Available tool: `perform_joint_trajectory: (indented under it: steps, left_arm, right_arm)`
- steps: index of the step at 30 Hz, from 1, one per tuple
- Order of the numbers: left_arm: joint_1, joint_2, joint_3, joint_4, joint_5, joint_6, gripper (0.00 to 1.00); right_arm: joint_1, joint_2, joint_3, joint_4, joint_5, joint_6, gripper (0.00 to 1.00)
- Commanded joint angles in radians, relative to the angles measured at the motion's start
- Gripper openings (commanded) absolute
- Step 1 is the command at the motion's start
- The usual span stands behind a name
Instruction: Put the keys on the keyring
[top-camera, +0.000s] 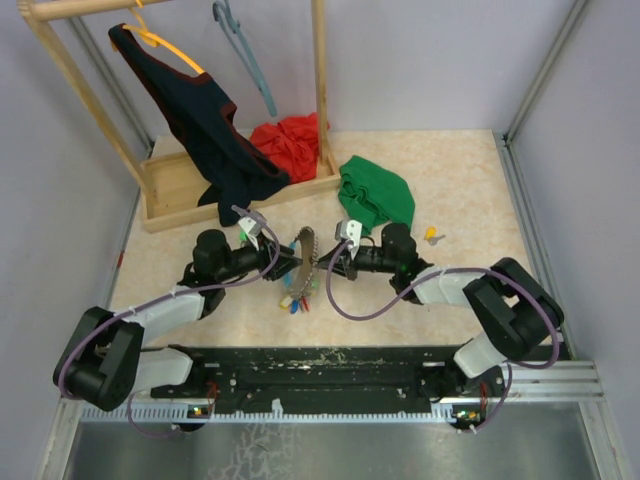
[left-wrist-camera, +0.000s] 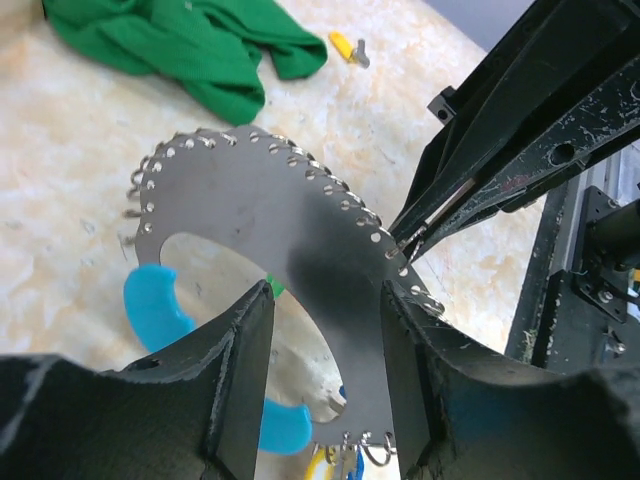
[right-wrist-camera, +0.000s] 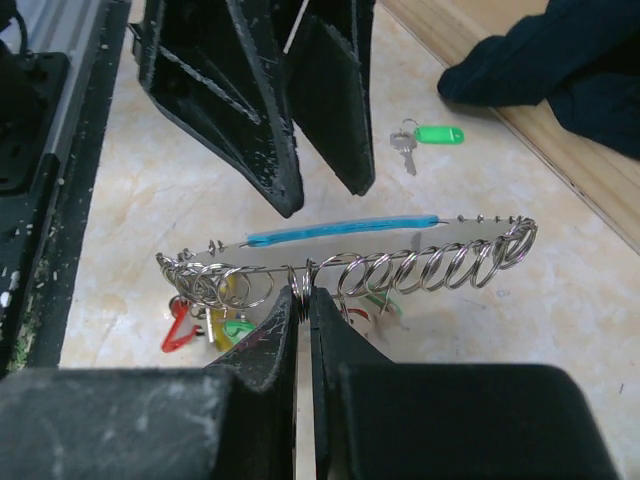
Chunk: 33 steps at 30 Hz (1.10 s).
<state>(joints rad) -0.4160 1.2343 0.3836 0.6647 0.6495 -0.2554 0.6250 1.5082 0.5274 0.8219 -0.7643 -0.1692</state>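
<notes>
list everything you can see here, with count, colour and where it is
keyring: 1, silver with blue segment, upright between the grippers
green-tagged key: 1, loose on the table near the rack
yellow-tagged key: 1, right of the green cloth
green cloth: 1, back centre
red cloth: 1, on the rack base
dark garment: 1, black, on an orange hanger
grey hanger: 1, on the rack
wooden rack: 1, back left
left gripper: black, part open around the keyring's plate
right gripper: black, pinching one small ring

Table (top-camera: 460, 180): green cloth (top-camera: 375, 195), yellow-tag key (top-camera: 432, 237), green-tag key (right-wrist-camera: 425, 137), wooden rack (top-camera: 200, 190)
</notes>
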Motion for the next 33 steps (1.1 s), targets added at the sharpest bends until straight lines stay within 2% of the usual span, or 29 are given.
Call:
perform_joint_trajectory:
  steps: [1, 7, 13, 18, 25, 33]
  left_arm:
    - [0.006, -0.009, -0.002, 0.116, 0.042, 0.091, 0.51]
    - [-0.030, 0.082, 0.032, 0.139, 0.131, 0.092, 0.46]
    - [-0.098, 0.078, 0.016, 0.148, 0.102, 0.147, 0.48]
    - [-0.095, 0.009, -0.023, 0.138, 0.029, 0.224, 0.49]
    - [-0.094, -0.020, -0.043, 0.122, 0.046, 0.363, 0.51]
    - [-0.089, 0.016, -0.025, 0.137, 0.104, 0.466, 0.51]
  right_arm:
    - [-0.014, -0.055, 0.081, 0.067, -0.118, 0.015, 0.00]
    - [-0.019, -0.023, 0.132, 0.095, -0.170, 0.047, 0.00]
    - [-0.048, 0.033, 0.143, 0.194, -0.214, 0.135, 0.00]
    - [-0.049, 0.037, 0.168, 0.008, -0.234, 0.020, 0.00]
    - [-0.050, 0.036, 0.188, -0.212, -0.240, -0.122, 0.00]
    - [-0.050, 0.055, 0.209, -0.293, -0.249, -0.190, 0.00]
